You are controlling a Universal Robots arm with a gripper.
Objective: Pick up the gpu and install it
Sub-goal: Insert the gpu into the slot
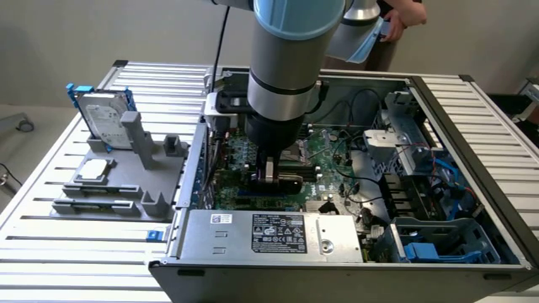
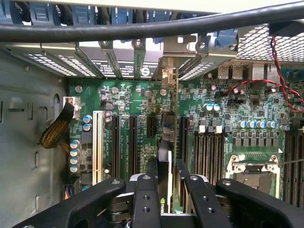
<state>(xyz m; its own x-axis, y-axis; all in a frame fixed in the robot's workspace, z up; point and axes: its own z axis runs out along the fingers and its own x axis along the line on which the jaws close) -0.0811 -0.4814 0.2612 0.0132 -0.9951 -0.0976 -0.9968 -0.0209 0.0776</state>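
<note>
Claw (image 2: 167, 171) down inside the open grey metal computer case (image 1: 354, 281) is pinching the thin black gpu card with its silver end bracket (image 2: 166, 152), edge-on right over the slots of the green motherboard (image 2: 142, 99).

Arm (image 1: 282, 69): thick round tube sections in matt silver-grey metal.
Joint caps (image 1: 299, 16): 2 light blue plastic covers, smooth and rounded.
Seam ring (image 1: 282, 90): narrow black band round the silver tube.
Wrist section (image 1: 274, 136): black cylinder under the silver tube.
Cable (image 1: 221, 44): thin black lead beside the arm; in the wrist view a thick black one (image 2: 152, 26).
Gripper (image 1: 278, 180): black body with a silver plate; in the wrist view (image 2: 169, 161) angular black linkage bars (image 2: 90, 202).
Screws (image 2: 143, 177): small round heads and recessed holes along the bars.
</note>
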